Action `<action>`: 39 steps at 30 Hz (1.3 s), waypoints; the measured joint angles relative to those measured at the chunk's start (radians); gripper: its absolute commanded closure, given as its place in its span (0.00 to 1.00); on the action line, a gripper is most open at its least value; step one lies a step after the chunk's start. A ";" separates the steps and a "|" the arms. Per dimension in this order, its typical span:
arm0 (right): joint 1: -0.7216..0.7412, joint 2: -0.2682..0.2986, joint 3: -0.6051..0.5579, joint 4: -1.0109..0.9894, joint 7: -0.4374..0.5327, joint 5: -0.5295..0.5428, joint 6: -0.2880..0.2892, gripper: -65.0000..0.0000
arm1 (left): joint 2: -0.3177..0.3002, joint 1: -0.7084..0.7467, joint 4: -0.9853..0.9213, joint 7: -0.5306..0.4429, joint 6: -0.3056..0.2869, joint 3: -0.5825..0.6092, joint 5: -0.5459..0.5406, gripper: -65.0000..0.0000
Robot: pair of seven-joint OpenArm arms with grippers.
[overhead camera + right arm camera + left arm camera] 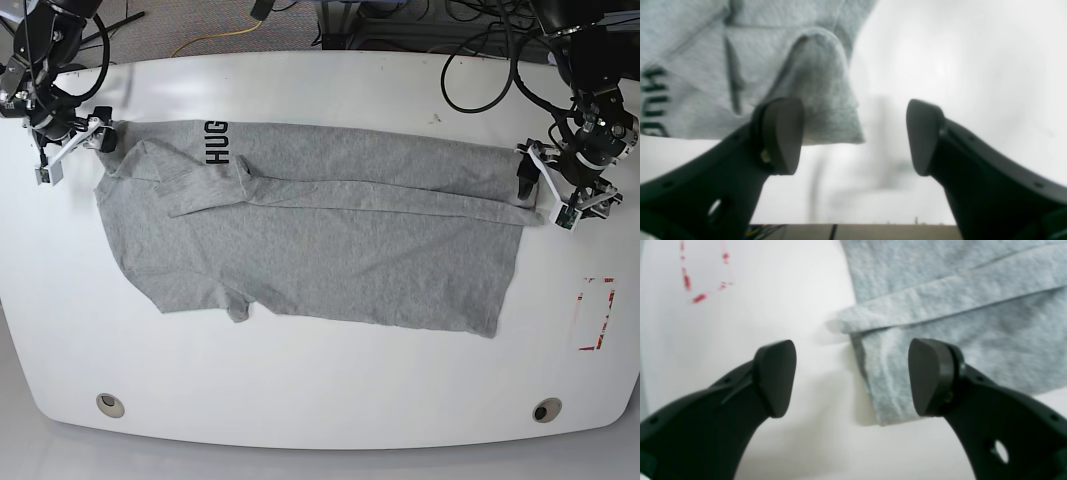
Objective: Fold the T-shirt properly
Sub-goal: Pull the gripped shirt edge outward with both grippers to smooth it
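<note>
The grey T-shirt [320, 240] lies flat across the white table [320, 400], its top edge folded down in a long band, with black letters [217, 141] near the top left. My left gripper [541, 190] stands open at the shirt's right end. In the left wrist view the shirt's folded corner [873, 386] lies between the spread fingers [776, 376], untouched by either. My right gripper [80, 142] stands open at the shirt's top left corner. In the right wrist view a raised fold of cloth [820, 93] sits just beyond the left fingertip of the open gripper [853, 136].
Red dashed marks [597, 315] are drawn on the table at the right, also seen as red marks [700, 280] in the left wrist view. Two round holes [110, 404] sit near the front edge. Cables [480, 40] run behind the table's far edge.
</note>
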 measured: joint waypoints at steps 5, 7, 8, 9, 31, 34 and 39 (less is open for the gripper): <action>0.031 -0.056 -0.001 -0.010 0.016 -0.151 0.094 0.30 | 0.001 0.026 -0.001 -0.002 0.003 -0.021 -0.091 0.24; 0.047 -0.079 0.002 -0.034 0.019 -0.182 0.125 0.35 | 0.003 0.031 -0.001 -0.001 0.003 -0.054 -0.103 0.24; 0.055 -0.087 0.002 -0.047 0.019 -0.192 0.138 0.40 | -0.002 0.032 -0.007 -0.001 0.005 -0.063 -0.101 0.24; 0.060 -0.091 0.002 -0.058 0.025 -0.200 0.155 0.45 | -0.005 0.032 -0.016 0.000 0.006 -0.066 -0.102 0.24; 0.074 -0.090 0.003 -0.098 0.053 -0.196 0.188 1.00 | -0.003 0.074 -0.175 -0.010 0.003 -0.028 -0.108 0.69; 0.074 -0.090 0.003 -0.098 0.053 -0.196 0.187 1.00 | -0.003 0.068 -0.197 -0.025 0.003 -0.011 -0.120 0.89; 0.074 -0.101 0.005 -0.095 0.058 -0.198 0.187 1.00 | -0.004 0.064 -0.203 -0.038 0.008 0.006 -0.130 1.00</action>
